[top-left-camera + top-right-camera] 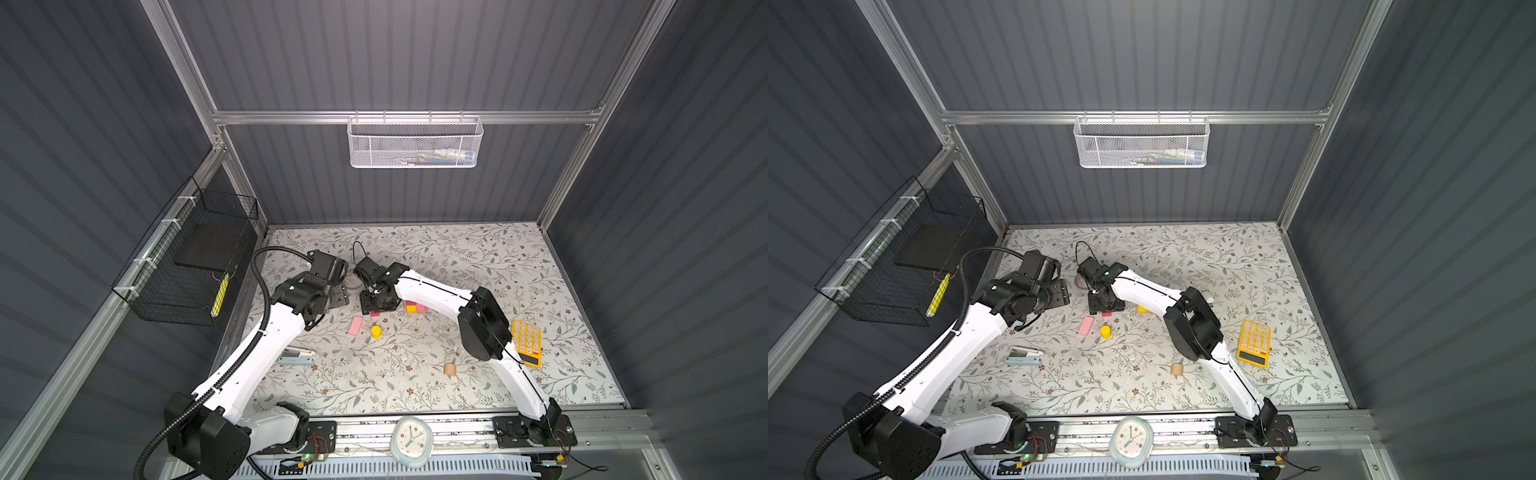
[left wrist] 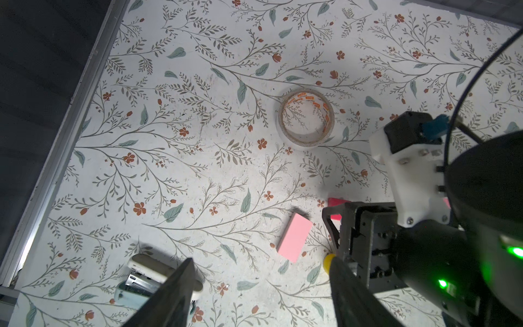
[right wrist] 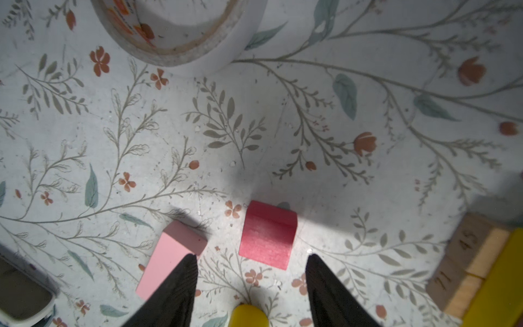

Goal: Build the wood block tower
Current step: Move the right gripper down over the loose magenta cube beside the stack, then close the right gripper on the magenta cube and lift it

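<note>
Item: magenta cube (image 3: 267,235), flat on the desk, left of its middle, between the pink bar (image 3: 167,254) and the started tower (image 3: 475,266) of tan and yellow pieces, touching neither. Above it: right gripper (image 3: 251,259), spread, empty, fingertips flanking one edge. Handling: centre over the cube, square to its faces, lower fully, then close gently. Nearby: left gripper (image 2: 261,257), spread, empty; best kept clear.

White arms (image 1: 249,361) with black joints (image 1: 482,324) and cables (image 1: 262,286).
</note>
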`<state>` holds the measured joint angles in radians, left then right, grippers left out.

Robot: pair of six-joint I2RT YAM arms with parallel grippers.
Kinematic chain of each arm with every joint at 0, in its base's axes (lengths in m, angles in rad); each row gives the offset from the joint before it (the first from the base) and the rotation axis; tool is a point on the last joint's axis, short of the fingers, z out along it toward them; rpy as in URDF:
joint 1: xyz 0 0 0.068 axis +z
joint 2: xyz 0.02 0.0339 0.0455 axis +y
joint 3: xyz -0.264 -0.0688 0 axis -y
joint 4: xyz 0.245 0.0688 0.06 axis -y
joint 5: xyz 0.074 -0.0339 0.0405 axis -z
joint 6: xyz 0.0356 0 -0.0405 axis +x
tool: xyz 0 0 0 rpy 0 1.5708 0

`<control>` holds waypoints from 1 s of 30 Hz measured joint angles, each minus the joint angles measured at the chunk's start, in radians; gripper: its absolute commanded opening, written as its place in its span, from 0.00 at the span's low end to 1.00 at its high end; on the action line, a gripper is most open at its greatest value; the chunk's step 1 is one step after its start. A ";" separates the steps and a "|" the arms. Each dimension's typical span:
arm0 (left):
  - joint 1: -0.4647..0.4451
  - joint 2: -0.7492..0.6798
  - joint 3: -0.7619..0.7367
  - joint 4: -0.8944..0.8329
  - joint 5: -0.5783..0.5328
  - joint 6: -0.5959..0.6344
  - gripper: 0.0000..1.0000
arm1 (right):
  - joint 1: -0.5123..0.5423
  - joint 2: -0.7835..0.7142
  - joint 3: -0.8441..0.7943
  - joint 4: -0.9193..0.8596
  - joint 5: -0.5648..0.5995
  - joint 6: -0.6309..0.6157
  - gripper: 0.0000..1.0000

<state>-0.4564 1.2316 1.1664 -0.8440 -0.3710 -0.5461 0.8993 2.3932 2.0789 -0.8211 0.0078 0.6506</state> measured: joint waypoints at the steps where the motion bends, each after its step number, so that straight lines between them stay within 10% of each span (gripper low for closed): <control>1: 0.000 0.001 0.000 0.000 0.000 0.003 0.75 | 0.000 0.004 0.001 -0.001 0.002 0.000 0.62; 30: 0.020 0.037 0.000 0.000 -0.003 0.024 0.76 | 0.000 0.093 0.102 -0.080 0.044 0.002 0.52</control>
<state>-0.4366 1.2682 1.1664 -0.8440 -0.3744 -0.5220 0.8993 2.4859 2.1807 -0.9016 0.0521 0.6521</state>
